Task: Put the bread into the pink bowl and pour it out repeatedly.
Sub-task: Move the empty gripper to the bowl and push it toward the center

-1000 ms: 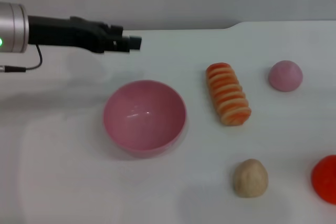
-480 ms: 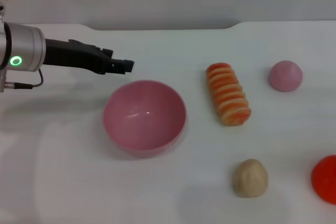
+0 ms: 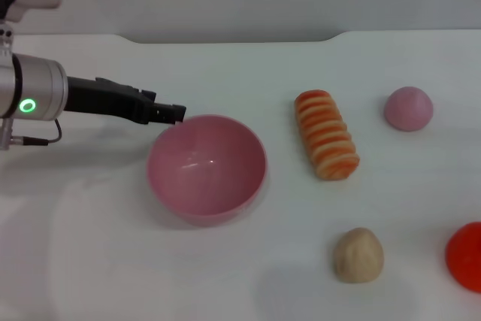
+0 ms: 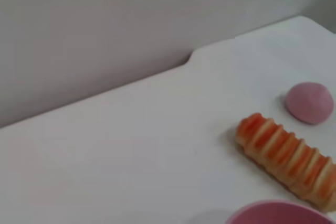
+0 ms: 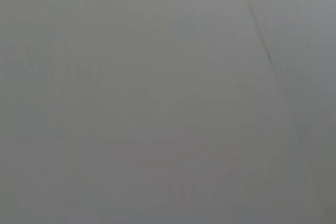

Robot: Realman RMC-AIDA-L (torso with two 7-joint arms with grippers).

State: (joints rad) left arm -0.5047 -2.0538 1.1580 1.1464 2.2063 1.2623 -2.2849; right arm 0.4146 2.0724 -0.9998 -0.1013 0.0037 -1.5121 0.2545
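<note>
The pink bowl [image 3: 207, 167] stands upright and empty on the white table, left of centre. The bread [image 3: 326, 134], an orange-and-cream striped loaf, lies on the table to the bowl's right, apart from it. It also shows in the left wrist view [image 4: 287, 158], with the bowl's rim [image 4: 278, 212] below it. My left gripper [image 3: 174, 113] reaches in from the left, its tip at the bowl's far-left rim. It holds nothing that I can see. My right gripper is out of view.
A small pink dome [image 3: 409, 108] sits at the far right, also in the left wrist view [image 4: 310, 102]. A round tan bun [image 3: 358, 255] lies near the front. A red object [image 3: 466, 256] is at the right edge. The table's back edge meets a grey wall.
My left gripper has come down and toward me, from above the table behind the bowl to the bowl's far-left rim. The bowl and bread have not moved.
</note>
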